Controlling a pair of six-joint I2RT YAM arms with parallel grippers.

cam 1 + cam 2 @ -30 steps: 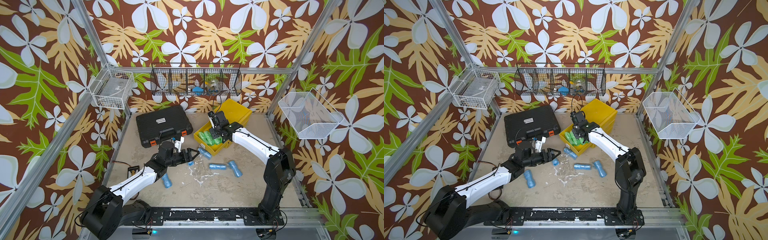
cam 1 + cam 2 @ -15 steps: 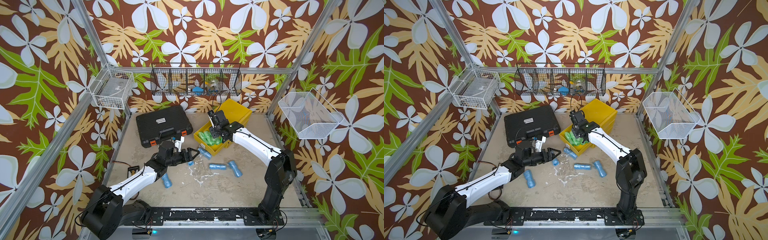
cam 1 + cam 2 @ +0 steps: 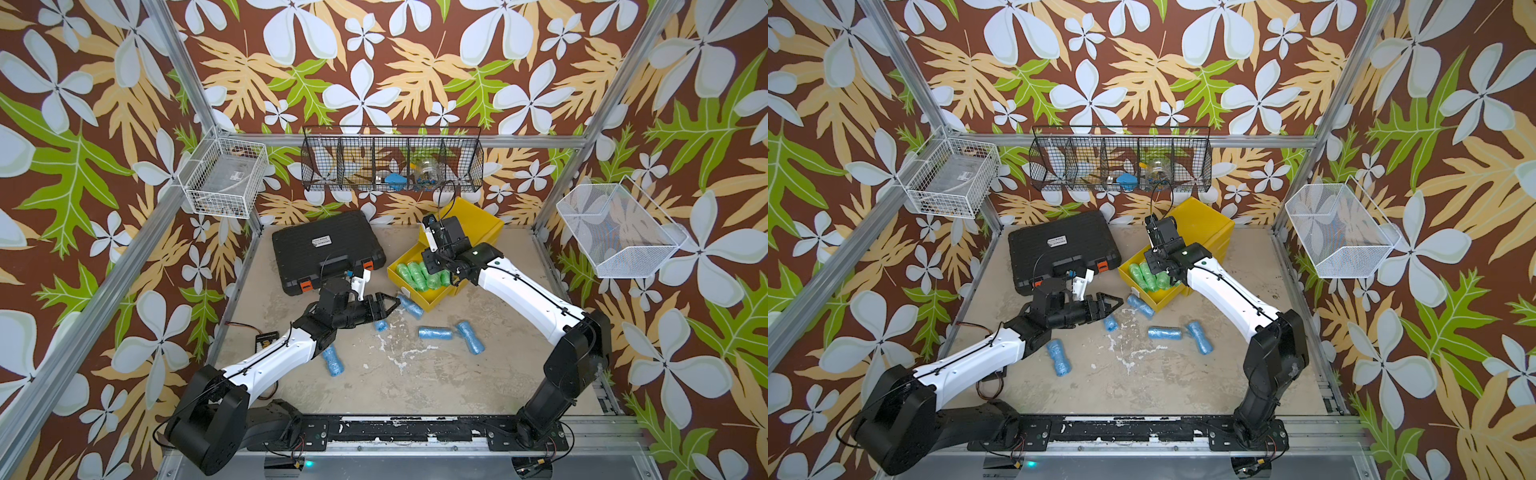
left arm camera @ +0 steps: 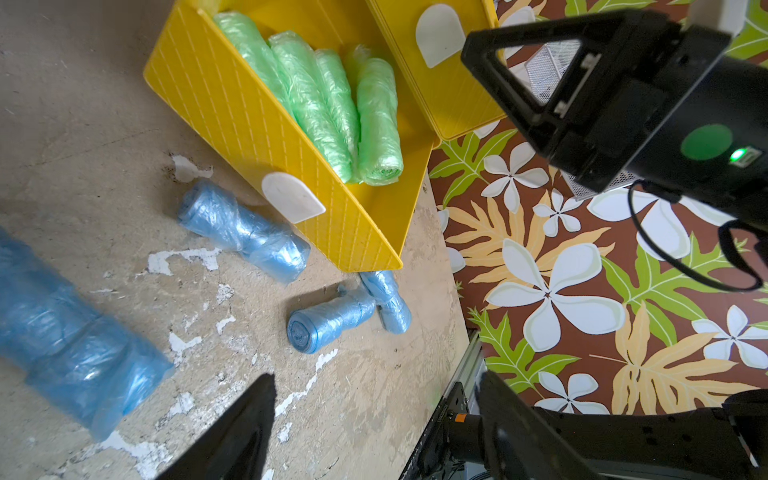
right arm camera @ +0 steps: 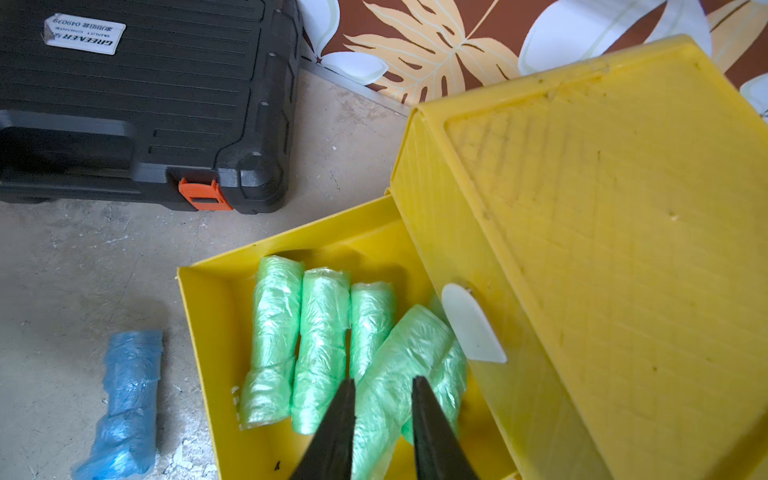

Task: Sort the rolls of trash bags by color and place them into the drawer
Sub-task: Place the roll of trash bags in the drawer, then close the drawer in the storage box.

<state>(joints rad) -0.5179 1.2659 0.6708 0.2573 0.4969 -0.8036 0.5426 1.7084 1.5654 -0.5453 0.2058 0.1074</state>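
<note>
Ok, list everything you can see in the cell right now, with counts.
blue plastic trash bag rolls: five, blue, loose on the table
green plastic trash bag rolls: at least four, green, in the open drawer
yellow plastic drawer cabinet: one, yellow, back of table
black hard plastic case: one, black with orange latches, shut, beside the cabinet
black wire basket: one, black, back wall
white wire basket: one, white, left wall
white mesh basket: one, white, right wall
small black wired box: one, black, table's left edge
left gripper: open, empty, above the table
right gripper: jaws nearly together over a green roll; grip unclear
</note>
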